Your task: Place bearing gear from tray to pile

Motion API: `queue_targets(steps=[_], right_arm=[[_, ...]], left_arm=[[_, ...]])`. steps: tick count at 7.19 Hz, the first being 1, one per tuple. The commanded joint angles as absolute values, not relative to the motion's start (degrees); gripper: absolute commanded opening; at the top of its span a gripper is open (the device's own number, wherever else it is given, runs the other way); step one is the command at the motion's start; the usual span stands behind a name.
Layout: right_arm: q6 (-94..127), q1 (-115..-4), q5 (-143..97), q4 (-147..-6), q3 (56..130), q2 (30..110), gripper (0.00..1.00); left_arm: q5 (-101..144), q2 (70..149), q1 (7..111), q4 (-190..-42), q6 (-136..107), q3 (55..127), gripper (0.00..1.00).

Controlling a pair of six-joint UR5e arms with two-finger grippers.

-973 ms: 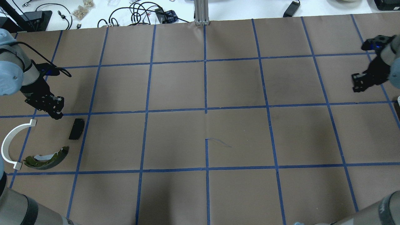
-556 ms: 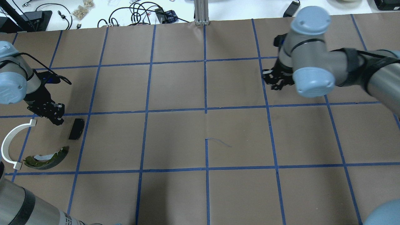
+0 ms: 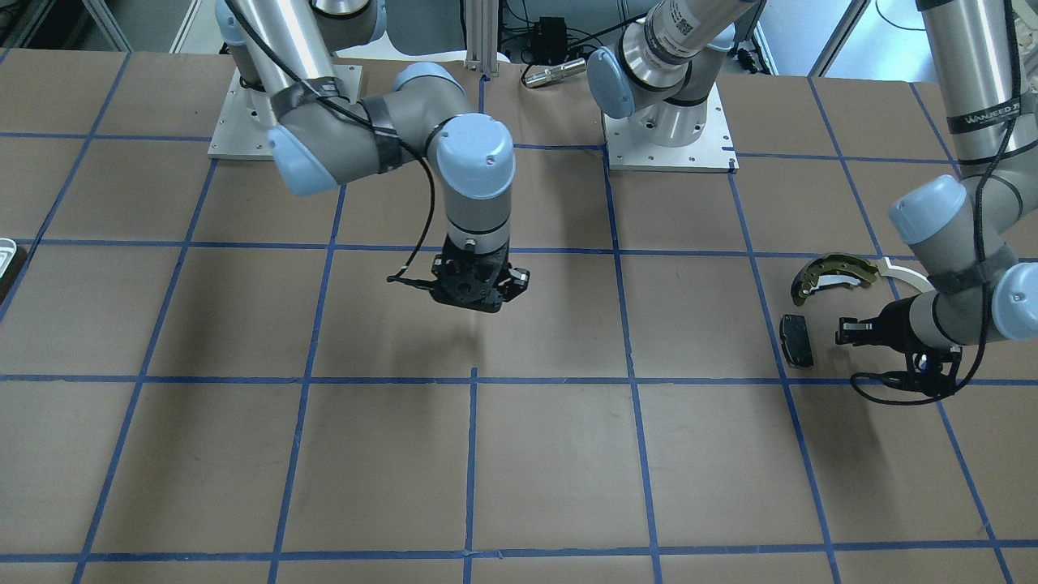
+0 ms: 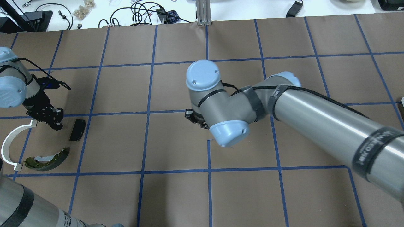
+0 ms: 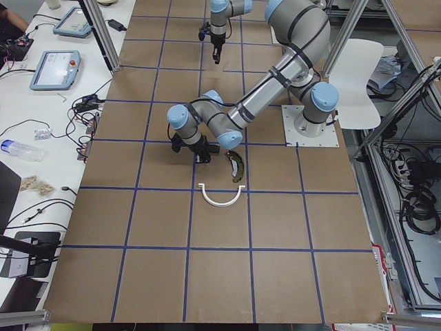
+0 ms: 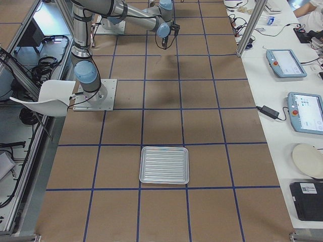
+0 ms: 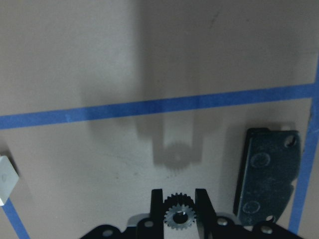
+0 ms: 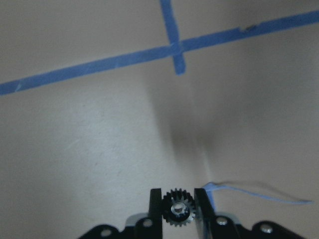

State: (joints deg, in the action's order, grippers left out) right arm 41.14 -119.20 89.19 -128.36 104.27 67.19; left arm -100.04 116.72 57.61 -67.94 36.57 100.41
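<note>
My left gripper (image 7: 179, 201) is shut on a small grey bearing gear (image 7: 179, 216) and holds it just above the paper. It hovers by the pile (image 4: 53, 122), next to the dark rectangular pad (image 7: 266, 177), which also shows in the overhead view (image 4: 77, 130). The white arc strip (image 4: 11, 146) and the yellow-green shoe (image 4: 47, 159) lie close by. My right gripper (image 8: 178, 196) is shut on a second bearing gear (image 8: 178, 209) above the table's middle (image 3: 478, 300). The tray (image 6: 164, 148) lies far to the right, and a corner of it shows in the front view (image 3: 5, 247).
The table is brown paper with a blue tape grid. A loose strip of tape (image 8: 259, 191) lies under my right gripper. My right arm (image 4: 315, 116) stretches across the right half of the table. Cables and small items (image 4: 142, 12) lie beyond the far edge.
My right arm has swept from the table's right edge to its middle. My left gripper has shifted a little closer to the pile, beside the dark pad.
</note>
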Motion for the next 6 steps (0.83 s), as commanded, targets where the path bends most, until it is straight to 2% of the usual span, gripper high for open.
queue_targets(steps=[1, 2, 4, 6], right_arm=[[42.12, -122.26, 88.85, -134.18, 104.15, 63.63, 0.45], [40.88, -121.12, 89.03, -137.6, 104.15, 63.98, 0.99], [35.03, -113.17, 88.6, -134.33, 103.98, 68.7, 1.0], [13.54, -101.31, 89.12, -129.65, 104.06, 78.52, 1.0]], left_arm=[[-100.55, 117.42, 57.57, -67.94, 36.65, 100.37, 0.27], [-100.55, 117.42, 57.57, -68.03, 36.65, 100.37, 0.48], [-100.55, 117.16, 57.57, -68.38, 36.74, 100.2, 1.0], [-100.46, 116.28, 59.4, -68.73, 35.87, 98.01, 1.0]])
